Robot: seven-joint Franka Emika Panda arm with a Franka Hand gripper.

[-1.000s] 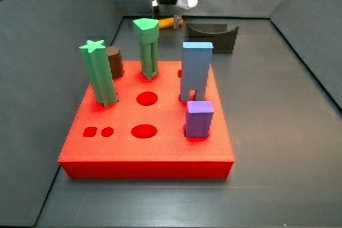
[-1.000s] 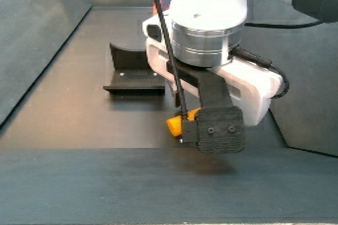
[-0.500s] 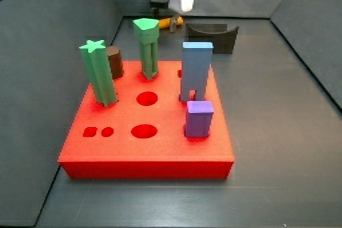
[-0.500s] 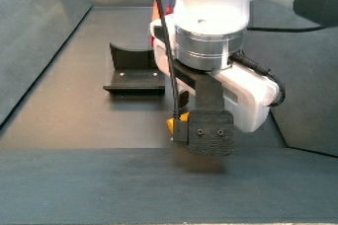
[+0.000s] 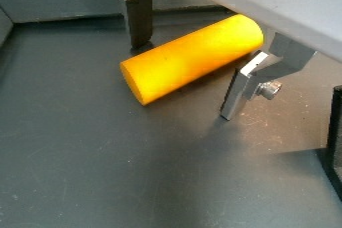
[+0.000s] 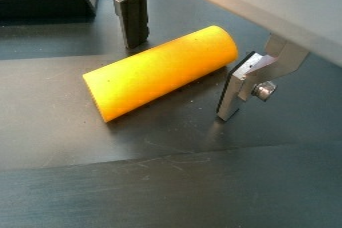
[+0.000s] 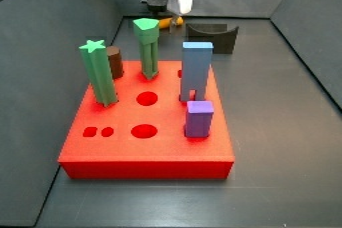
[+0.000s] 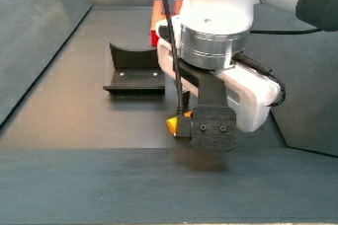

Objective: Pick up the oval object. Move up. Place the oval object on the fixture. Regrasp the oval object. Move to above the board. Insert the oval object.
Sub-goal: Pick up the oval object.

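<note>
The oval object (image 5: 194,56) lies on its side on the dark floor, between the two fingers (image 5: 245,85) of the gripper (image 6: 181,50). In both wrist views the fingers stand on either side of it with a small gap at each flank, so the gripper is open and holds nothing. In a side view only the peg's yellow end (image 8: 175,123) shows beneath the gripper body.

The floor around the peg is bare, with free room along its length. The fixture (image 7: 211,35) stands just beside the gripper, near the back wall; in another side view it (image 8: 130,69) sits apart from the peg with open floor between.

The board (image 7: 147,132) lies well apart, toward the front. On it stand two green pegs (image 7: 98,73), one blue block, one purple block, and one brown cylinder (image 7: 116,64). Five holes (image 7: 147,98) show open in its top.
</note>
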